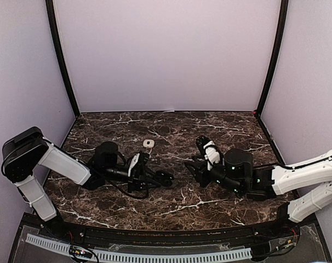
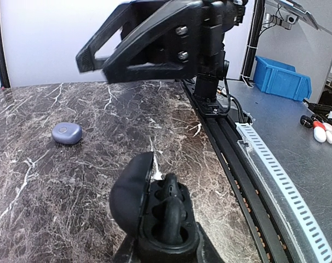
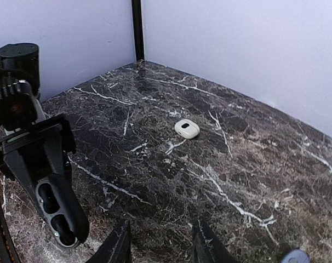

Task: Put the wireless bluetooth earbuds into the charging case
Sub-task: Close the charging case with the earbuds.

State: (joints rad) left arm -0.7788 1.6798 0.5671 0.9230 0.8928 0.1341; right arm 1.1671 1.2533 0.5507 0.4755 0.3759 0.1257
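Open black case (image 2: 132,194) clamped in left hand (image 1: 161,177), dark earbud (image 2: 169,205) seemingly half-seated inside; parted, empty right hand (image 3: 163,247) to press it home next.

Even diffuse overhead light, moderately bright; soft faint shadows; mild sheen on marble table (image 1: 171,205); top-view edges bowed.

Dark marble table (image 1: 210,203) bears one white oval case (image 1: 148,143)

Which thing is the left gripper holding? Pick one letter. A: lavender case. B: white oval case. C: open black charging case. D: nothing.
C: the left wrist view shows the open black charging case clamped in the left gripper; the white oval case and lavender case lie apart from it.
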